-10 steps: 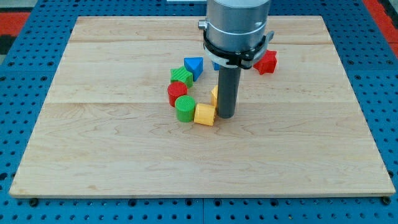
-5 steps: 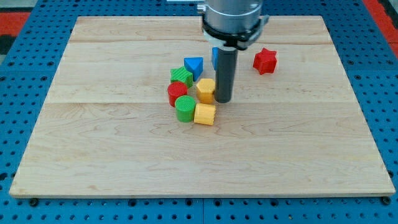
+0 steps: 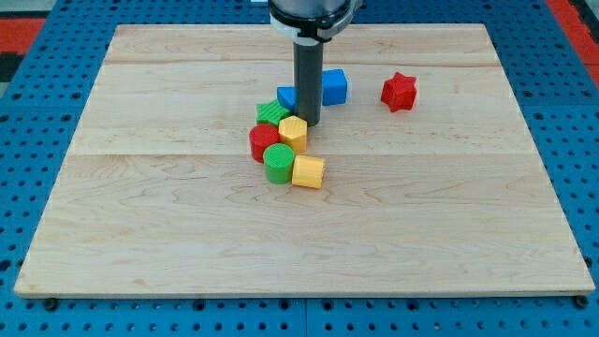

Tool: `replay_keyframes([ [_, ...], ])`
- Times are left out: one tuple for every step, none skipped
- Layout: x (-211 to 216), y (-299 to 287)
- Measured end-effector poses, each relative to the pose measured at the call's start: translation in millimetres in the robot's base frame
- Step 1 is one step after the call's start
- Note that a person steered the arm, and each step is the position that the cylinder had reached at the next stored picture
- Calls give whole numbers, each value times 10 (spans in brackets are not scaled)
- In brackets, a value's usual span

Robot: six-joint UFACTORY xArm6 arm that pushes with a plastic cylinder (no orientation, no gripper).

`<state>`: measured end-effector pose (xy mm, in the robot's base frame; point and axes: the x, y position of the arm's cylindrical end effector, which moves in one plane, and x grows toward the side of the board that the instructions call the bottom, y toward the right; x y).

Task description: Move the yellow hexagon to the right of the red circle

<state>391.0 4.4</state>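
The yellow hexagon (image 3: 293, 133) sits near the board's middle, touching the right side of the red circle (image 3: 263, 142). My tip (image 3: 308, 123) is just above and to the right of the yellow hexagon, close against it. The rod hides part of the blue triangle (image 3: 286, 95) behind it.
A green block (image 3: 271, 112) lies above the red circle. A green circle (image 3: 278, 162) and a yellow block (image 3: 308, 171) lie below the hexagon. A blue block (image 3: 334, 86) and a red star (image 3: 399, 91) sit toward the view's top right, on the wooden board (image 3: 140, 225).
The rod has moved up and to the left. The yellow hexagon has slid left and now touches the red circle. The blue block has come into sight.
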Motion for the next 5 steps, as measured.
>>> replay_keyframes([
  [12, -21],
  [31, -21],
  [96, -23],
  [-48, -25],
  [-205, -317],
])
